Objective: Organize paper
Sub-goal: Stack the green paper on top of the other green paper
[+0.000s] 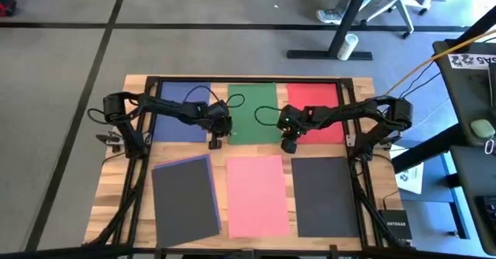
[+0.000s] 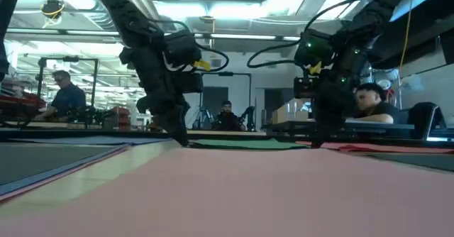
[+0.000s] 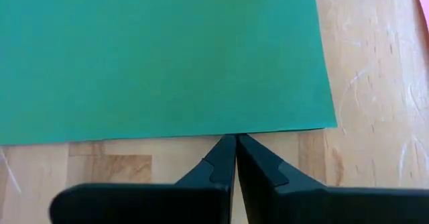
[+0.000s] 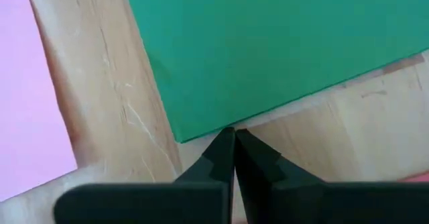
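Several paper sheets lie flat on the wooden table. Blue point(image 1: 180, 112), green point(image 1: 253, 112) and red point(image 1: 316, 110) are in the far row. Dark grey point(image 1: 184, 198), salmon pink point(image 1: 256, 195) and dark grey point(image 1: 325, 195) are in the near row. The left dark grey sheet sits askew, with a blue edge point(image 1: 215, 189) showing beside it. My left gripper point(image 3: 236, 138) is shut, at the green sheet's point(image 3: 154, 56) left edge. My right gripper point(image 4: 234, 131) is shut, at the green sheet's point(image 4: 288, 43) right edge. Both stand close to its near corners. My left gripper's shut fingertips come down slanting from the table's left. They meet the green sheet's left edge point(image 3: 231, 133) a little short of its near-left corner point(image 3: 334, 123). The sheet lies flat on the table. My right gripper's shut fingertips come down slanting from the table's right. They meet the green sheet's right edge point(image 4: 228, 125) just beside its near-right corner point(image 4: 178, 139). The sheet lies flat, not lifted.
A dark frame point(image 1: 248, 79) runs around the table. Bare wood strips point(image 1: 256, 149) separate the far and near rows. Beyond the table are a desk and chair legs point(image 1: 341, 26), a side table point(image 1: 473, 96) on the right, and people seated in the room point(image 2: 67, 95).
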Robot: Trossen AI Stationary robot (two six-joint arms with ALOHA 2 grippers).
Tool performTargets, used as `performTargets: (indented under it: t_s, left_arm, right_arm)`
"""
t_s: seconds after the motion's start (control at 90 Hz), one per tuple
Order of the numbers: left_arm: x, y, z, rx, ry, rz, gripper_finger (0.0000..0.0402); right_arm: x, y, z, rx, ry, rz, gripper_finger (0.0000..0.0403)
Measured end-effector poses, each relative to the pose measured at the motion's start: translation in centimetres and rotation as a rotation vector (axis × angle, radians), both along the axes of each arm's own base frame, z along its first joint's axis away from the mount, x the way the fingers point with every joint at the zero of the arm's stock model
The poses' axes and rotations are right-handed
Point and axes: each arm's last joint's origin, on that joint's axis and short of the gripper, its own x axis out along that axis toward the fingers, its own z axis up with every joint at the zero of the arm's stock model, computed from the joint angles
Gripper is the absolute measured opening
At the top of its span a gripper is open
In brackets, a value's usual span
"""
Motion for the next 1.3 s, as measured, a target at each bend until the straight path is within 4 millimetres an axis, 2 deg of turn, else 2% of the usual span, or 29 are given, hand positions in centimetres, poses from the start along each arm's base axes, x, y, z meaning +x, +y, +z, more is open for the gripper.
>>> performTargets:
  t_s: [0.478,0.778,1.3]
  left_arm:
    - [0.0,0.0,0.0,0.0,0.001,0.0,0.0]
    - [0.0,0.0,0.0,0.0,0.002,-0.002,0.0]
    - [-0.2,-0.1,-0.1,-0.005,0.023,-0.007,0.0]
  right_arm:
    - [0.0,0.0,0.0,0.002,0.004,0.003,0.0]
    - [0.3,0.0,-1.1,0.036,0.022,0.014,0.0]
    - [0.3,0.1,-1.2,0.063,0.025,0.018,0.0]
